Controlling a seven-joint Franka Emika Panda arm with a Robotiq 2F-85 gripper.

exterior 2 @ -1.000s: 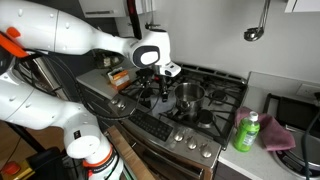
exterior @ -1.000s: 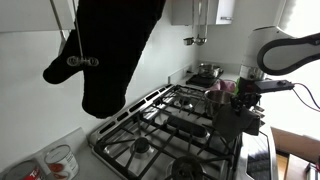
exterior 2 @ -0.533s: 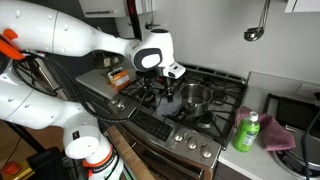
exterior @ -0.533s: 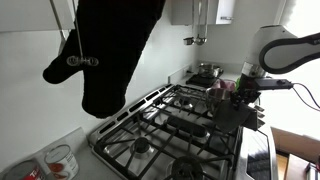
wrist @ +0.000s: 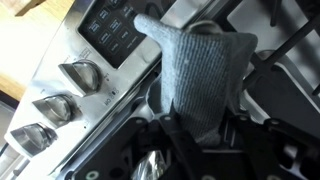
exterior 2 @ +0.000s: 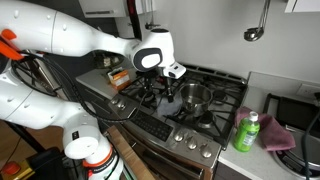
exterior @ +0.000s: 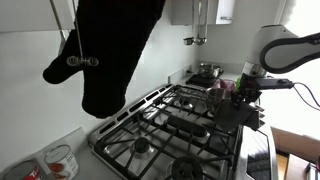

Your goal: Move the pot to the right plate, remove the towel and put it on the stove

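Note:
A grey knitted towel (wrist: 200,70) fills the middle of the wrist view, and its lower end sits between my gripper's (wrist: 196,126) two dark fingers, which are closed on it. In an exterior view my gripper (exterior 2: 170,86) hangs just above the stove's front grates, right beside the steel pot (exterior 2: 194,96), which stands on a burner to its right. The towel hangs from my gripper there. In an exterior view my gripper (exterior: 233,98) is at the stove's far end; the pot is right beside it.
The stove's knobs (wrist: 80,72) and control panel (wrist: 110,28) lie along the front edge. A green bottle (exterior 2: 246,132) and a cloth (exterior 2: 280,136) sit on the counter. A black oven mitt (exterior: 115,50) and a ladle (exterior: 78,60) hang from the wall. Cans stand by the stove.
A second ago the gripper shifted slightly beside the pot; over the last half second nothing has visibly moved.

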